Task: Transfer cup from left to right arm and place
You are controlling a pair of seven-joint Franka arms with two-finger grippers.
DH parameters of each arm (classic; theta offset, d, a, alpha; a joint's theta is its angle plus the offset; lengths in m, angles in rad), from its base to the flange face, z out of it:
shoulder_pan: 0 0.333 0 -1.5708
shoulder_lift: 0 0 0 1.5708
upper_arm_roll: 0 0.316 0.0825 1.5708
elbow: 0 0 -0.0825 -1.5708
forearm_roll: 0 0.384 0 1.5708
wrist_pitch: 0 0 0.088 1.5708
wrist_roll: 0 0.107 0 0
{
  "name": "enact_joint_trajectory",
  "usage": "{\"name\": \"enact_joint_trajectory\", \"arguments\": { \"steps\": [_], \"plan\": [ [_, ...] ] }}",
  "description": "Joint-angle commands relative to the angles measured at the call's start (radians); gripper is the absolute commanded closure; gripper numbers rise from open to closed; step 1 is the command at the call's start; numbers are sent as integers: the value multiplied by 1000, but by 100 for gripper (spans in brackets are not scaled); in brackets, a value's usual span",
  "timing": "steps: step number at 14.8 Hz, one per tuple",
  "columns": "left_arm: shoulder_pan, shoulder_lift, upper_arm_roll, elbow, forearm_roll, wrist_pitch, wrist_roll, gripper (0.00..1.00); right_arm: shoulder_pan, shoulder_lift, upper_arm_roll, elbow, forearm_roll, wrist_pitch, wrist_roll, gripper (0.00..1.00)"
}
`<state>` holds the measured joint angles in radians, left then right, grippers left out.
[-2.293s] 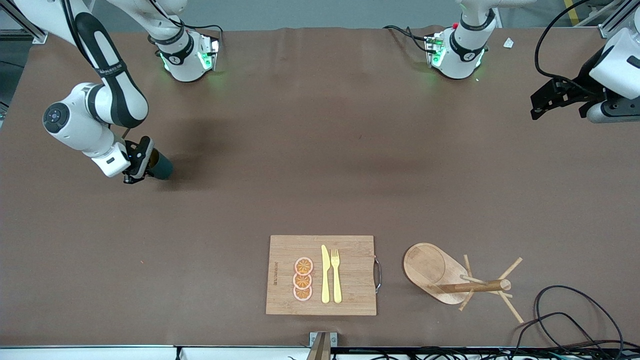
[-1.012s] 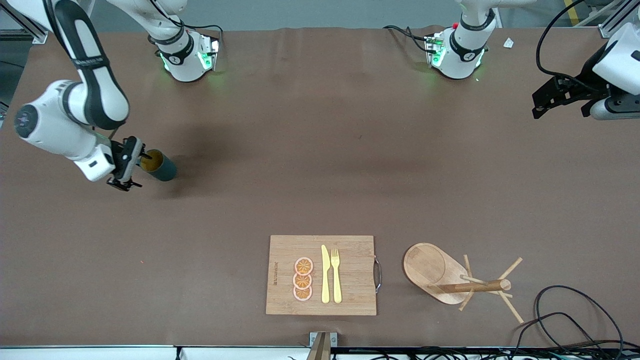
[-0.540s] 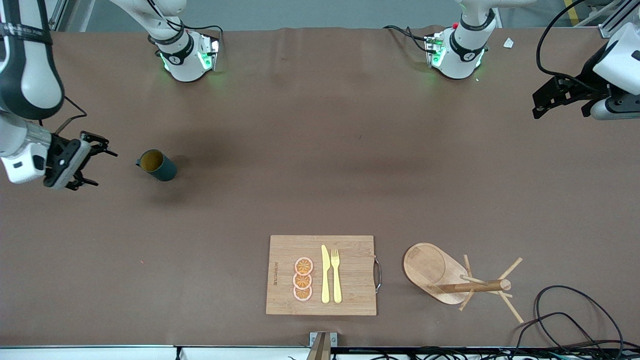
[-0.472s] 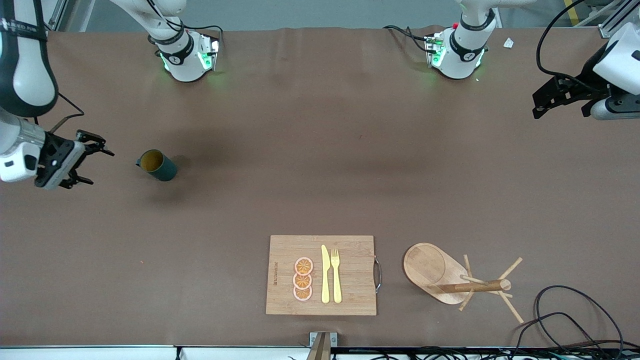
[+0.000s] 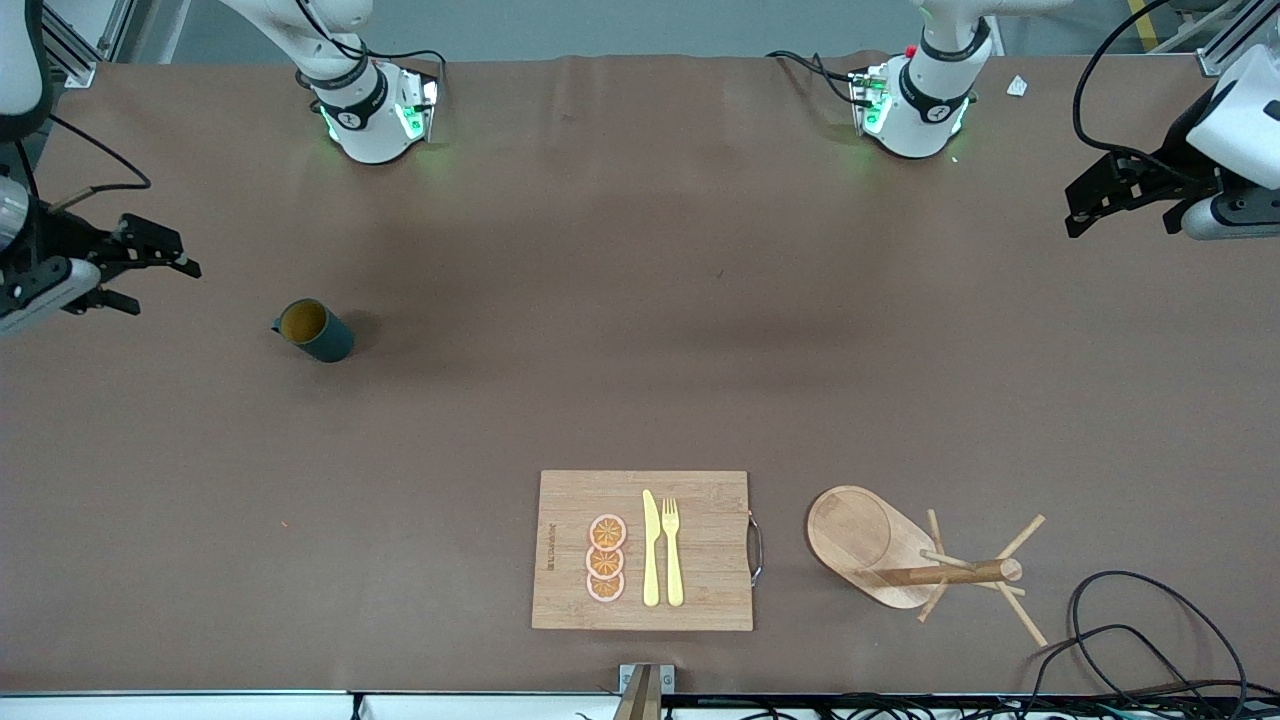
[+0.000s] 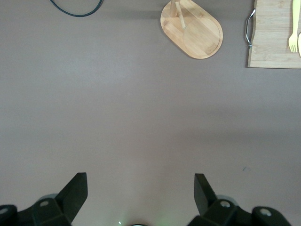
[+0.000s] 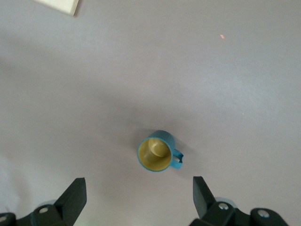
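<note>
Right gripper (image 5: 150,275) let go of the cup (image 5: 314,331), its fingers spread wide, then drew away toward the right arm's end of the table and rose, now well apart from the cup. Cup went from gripped and tilted to standing upright on the table (image 5: 640,350), mouth up. Its handle (image 5: 277,325) faced the retreated gripper.

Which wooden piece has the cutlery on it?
The rectangular cutting board with a metal handle: yellow knife and fork lie on it. The oval peg stand beside it carries neither.
</note>
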<state>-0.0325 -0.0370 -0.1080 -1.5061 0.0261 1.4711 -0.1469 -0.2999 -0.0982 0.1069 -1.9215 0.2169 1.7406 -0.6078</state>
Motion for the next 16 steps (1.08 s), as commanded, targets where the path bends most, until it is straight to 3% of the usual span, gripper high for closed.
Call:
{"name": "enact_joint_trajectory", "arguments": {
  "steps": [1,7,9,11,16],
  "plan": [
    [5,-6,-2,11,17,-8,18,0,24,-41,10,34,-17,-13,120,0],
    [5,-4,4,12,18,-8,18,0,94,-34,10,136,-67,-99,483,0],
    [5,-4,4,14,18,-8,17,0,100,-29,10,174,-94,-119,533,0],
    [6,-4,5,14,18,-8,17,0,131,-15,5,241,-180,-122,542,0],
    [5,-4,4,23,14,-8,15,0,125,15,4,326,-197,-121,689,0]
  ]
}}
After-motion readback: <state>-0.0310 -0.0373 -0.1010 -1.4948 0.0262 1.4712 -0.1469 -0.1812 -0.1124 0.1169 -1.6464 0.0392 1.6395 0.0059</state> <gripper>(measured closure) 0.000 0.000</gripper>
